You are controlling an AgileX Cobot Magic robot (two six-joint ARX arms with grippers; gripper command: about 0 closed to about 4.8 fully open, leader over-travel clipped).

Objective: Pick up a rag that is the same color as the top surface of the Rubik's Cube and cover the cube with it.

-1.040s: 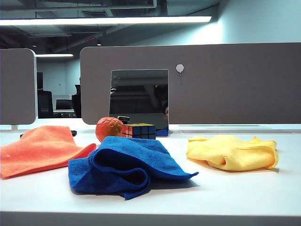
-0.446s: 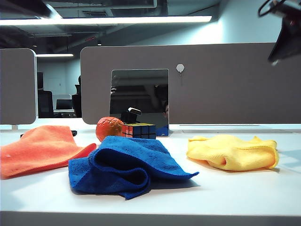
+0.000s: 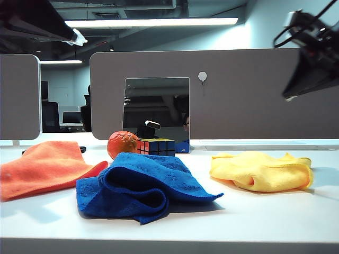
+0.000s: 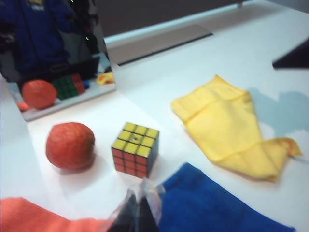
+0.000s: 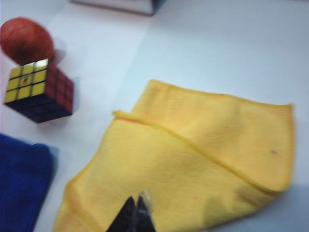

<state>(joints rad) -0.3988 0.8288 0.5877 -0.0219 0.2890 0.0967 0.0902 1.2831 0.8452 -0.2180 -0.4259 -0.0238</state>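
The Rubik's Cube (image 3: 157, 146) stands at the back middle of the table, its yellow top (image 4: 135, 137) facing up, in front of a mirror. The yellow rag (image 3: 262, 170) lies crumpled on the right, apart from the cube. My left gripper (image 4: 140, 193) hangs high at the upper left (image 3: 78, 38), shut and empty, over the gap between the orange and blue cloths. Over the rag (image 5: 193, 154) my right gripper (image 5: 136, 200) is also shut and empty, well above the cloth at the upper right (image 3: 290, 94). The right wrist view shows the cube (image 5: 38, 89) too.
An orange fruit (image 3: 123, 144) sits just left of the cube. A blue cloth (image 3: 140, 185) lies bunched at the front middle, and an orange cloth (image 3: 45, 166) lies at the left. The mirror (image 3: 157, 108) leans on a grey partition (image 3: 254, 95) behind.
Both arms have swung into the exterior view from above, the left at the top left and the right at the top right, lower than before. The cloths, cube and fruit have not moved.
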